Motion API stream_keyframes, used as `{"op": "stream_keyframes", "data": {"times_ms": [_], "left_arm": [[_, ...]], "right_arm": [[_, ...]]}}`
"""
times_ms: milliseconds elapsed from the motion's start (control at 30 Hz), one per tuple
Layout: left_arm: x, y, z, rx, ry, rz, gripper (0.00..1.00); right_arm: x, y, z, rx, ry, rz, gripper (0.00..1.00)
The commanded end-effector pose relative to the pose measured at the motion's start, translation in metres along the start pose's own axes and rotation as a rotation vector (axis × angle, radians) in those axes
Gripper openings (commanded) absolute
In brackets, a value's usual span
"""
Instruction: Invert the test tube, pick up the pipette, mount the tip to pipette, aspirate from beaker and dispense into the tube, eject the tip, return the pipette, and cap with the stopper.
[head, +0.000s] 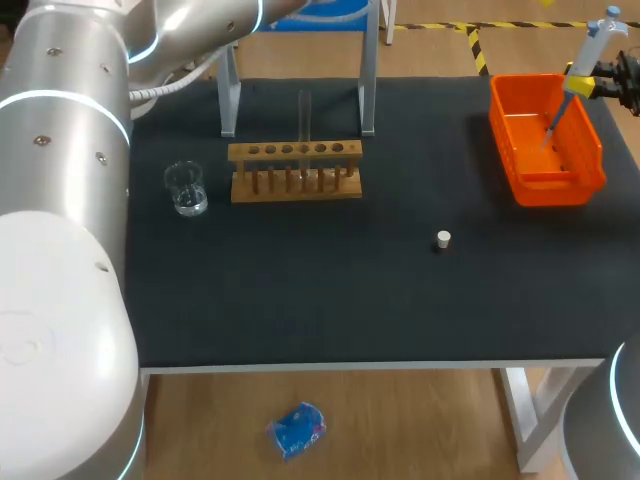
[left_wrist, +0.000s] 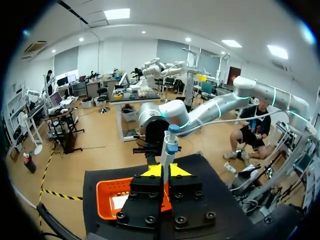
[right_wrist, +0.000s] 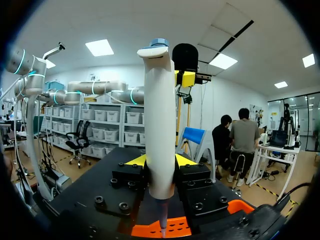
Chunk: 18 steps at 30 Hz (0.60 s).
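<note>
Black tabletop (head: 300, 300): rack (head: 296, 172), beaker (head: 186, 188), stopper (head: 443, 239), orange bin (head: 575, 170). R jaws grip pipette (right_wrist: 160, 125) over bin; L jaws closed.

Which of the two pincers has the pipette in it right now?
The right pincer: it is shut on the white body of the pipette, over the orange bin. The left pincer holds nothing.

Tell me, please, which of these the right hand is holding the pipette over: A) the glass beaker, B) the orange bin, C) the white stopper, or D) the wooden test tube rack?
B: in the head view the right hand grips the pipette at the table's far right corner, with the pipette's lower end pointing down into the orange bin.
</note>
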<state>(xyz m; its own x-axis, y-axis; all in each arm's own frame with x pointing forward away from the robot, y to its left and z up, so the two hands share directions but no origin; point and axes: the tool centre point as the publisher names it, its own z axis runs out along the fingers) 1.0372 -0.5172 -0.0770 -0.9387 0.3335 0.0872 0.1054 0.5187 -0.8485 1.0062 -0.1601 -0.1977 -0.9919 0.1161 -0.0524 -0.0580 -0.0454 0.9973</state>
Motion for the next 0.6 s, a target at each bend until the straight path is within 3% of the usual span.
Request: {"op": "stream_keyframes", "data": {"times_ms": [33,433,533,600], "left_arm": [[-0.007,-0.005,0.0,-0.017,0.015,0.001,0.0],[-0.011,-0.021,0.009,-0.007,0.033,0.034,0.0],[-0.009,-0.027,0.014,0.013,0.035,0.052,0.0],[-0.008,-0.028,0.017,0.07,0.029,0.067,0.0]], "right_arm": [[-0.001,0.0,-0.001,0.001,0.004,-0.001,0.0],[-0.001,0.0,-0.001,0.001,0.004,-0.001,0.0],[-0.001,0.0,-0.001,0.001,0.004,-0.001,0.0],[-0.001,0.0,-0.001,0.001,0.004,-0.001,0.0]]}}
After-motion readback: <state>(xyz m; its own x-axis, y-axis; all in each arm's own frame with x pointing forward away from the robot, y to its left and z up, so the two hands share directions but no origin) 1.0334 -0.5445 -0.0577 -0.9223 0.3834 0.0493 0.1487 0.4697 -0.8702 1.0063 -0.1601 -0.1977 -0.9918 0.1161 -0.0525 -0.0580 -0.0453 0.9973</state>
